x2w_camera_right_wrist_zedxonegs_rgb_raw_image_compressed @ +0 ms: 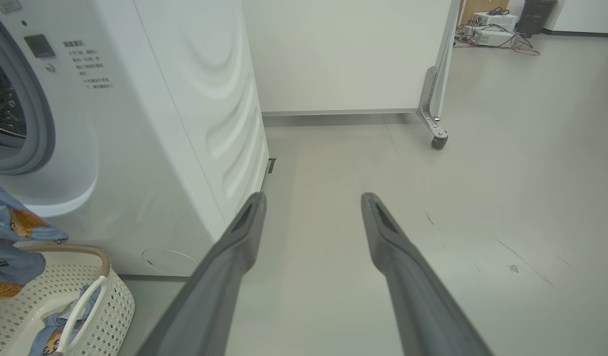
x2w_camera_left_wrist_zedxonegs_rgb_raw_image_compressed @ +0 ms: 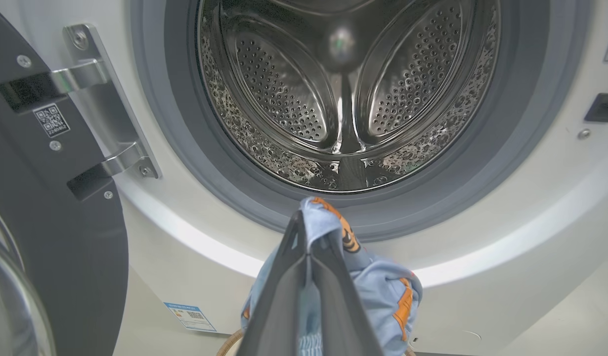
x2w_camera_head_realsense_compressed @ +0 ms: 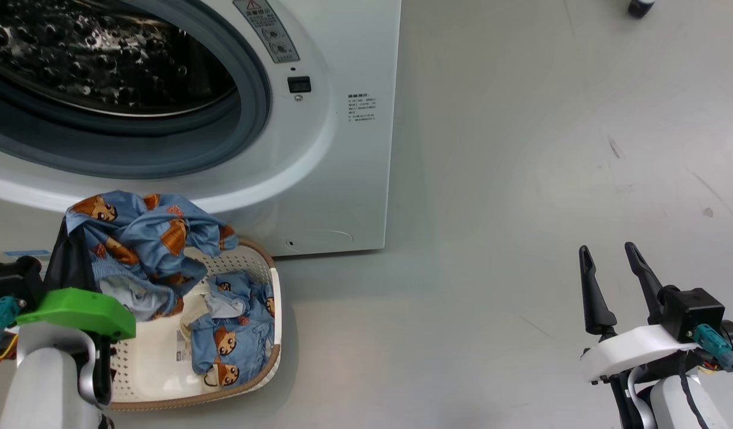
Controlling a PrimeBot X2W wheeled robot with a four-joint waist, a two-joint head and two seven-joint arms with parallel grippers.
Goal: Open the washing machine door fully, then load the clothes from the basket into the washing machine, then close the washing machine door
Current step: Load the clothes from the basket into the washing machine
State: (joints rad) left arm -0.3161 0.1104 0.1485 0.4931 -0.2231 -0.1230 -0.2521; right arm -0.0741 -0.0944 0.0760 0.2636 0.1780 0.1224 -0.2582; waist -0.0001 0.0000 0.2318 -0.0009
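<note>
- The clothes (x2w_camera_head_realsense_compressed: 146, 229) are sitting at the lower left of the head view. One blue printed piece is hanging bunched above the basket (x2w_camera_head_realsense_compressed: 247, 262), and a second garment (x2w_camera_head_realsense_compressed: 235, 333) is lying inside it.
- The left end effector (x2w_camera_left_wrist_zedxonegs_rgb_raw_image_compressed: 304, 227) is clenching the raised piece. At the bottom centre of the left wrist view, fabric is poking past the fingertips and draping down to the right.
- The washing machine (x2w_camera_head_realsense_compressed: 342, 179) is standing just behind the basket, with its drum (x2w_camera_left_wrist_zedxonegs_rgb_raw_image_compressed: 343, 99) gaping across the top of the left wrist view. The washing machine door (x2w_camera_left_wrist_zedxonegs_rgb_raw_image_compressed: 52, 247) is standing open at that view's left edge.
- The step in hand is probably carrying this piece into the drum.
- Doing it well means lifting until the trailing folds are clearing the grey gasket (x2w_camera_left_wrist_zedxonegs_rgb_raw_image_compressed: 175, 148), then reaching well past the lip before letting go.
- Anything left draping over the gasket is likely to get pinched when the door is closing.
- The right end effector (x2w_camera_head_realsense_compressed: 607, 249) is released, with its fingers spread and grasping nothing. It is hovering over bare floor (x2w_camera_head_realsense_compressed: 521, 179) at the lower right of the head view, well apart from the basket.
</note>
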